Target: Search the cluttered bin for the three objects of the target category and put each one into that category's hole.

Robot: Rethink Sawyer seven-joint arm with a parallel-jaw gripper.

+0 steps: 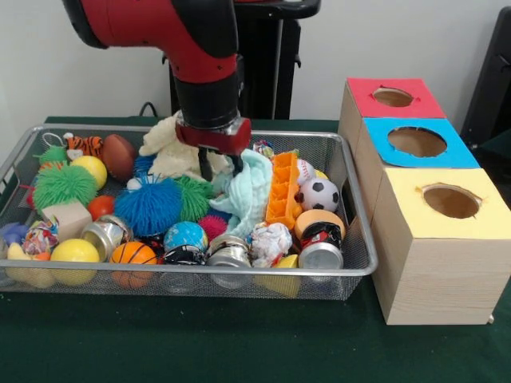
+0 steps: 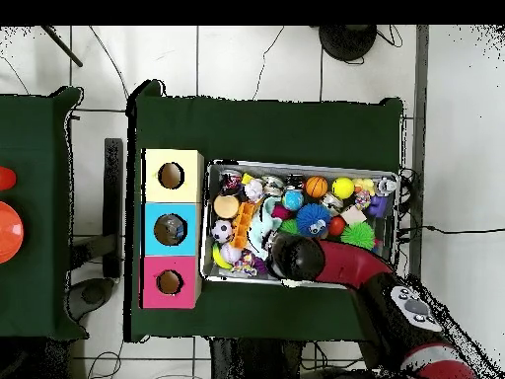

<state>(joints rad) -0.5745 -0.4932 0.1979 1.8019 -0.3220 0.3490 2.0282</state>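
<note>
The bin (image 1: 200, 271) of silver wire mesh is packed with toys, balls, cans and cloths; it also shows in the overhead view (image 2: 301, 165). My gripper (image 1: 221, 169) is down in the bin's far middle, open, with its dark fingers (image 1: 205, 164) spread. It stands between a cream cloth (image 1: 172, 148) and a light teal cloth (image 1: 249, 195), and the teal cloth touches one finger. In the overhead view the arm's wrist (image 2: 296, 257) hides the gripper. Three wooden boxes with holes stand beside the bin: red (image 1: 395, 97), blue (image 1: 417, 142), yellow (image 1: 451, 201).
In the bin lie an orange tray (image 1: 284, 187), a soccer ball (image 1: 319, 194), a blue spiky ball (image 1: 149, 206), a green spiky ball (image 1: 64, 183), a small basketball (image 1: 132, 254), a yellow ball (image 1: 74, 250), cans (image 1: 322, 254) and crumpled paper (image 1: 271, 239).
</note>
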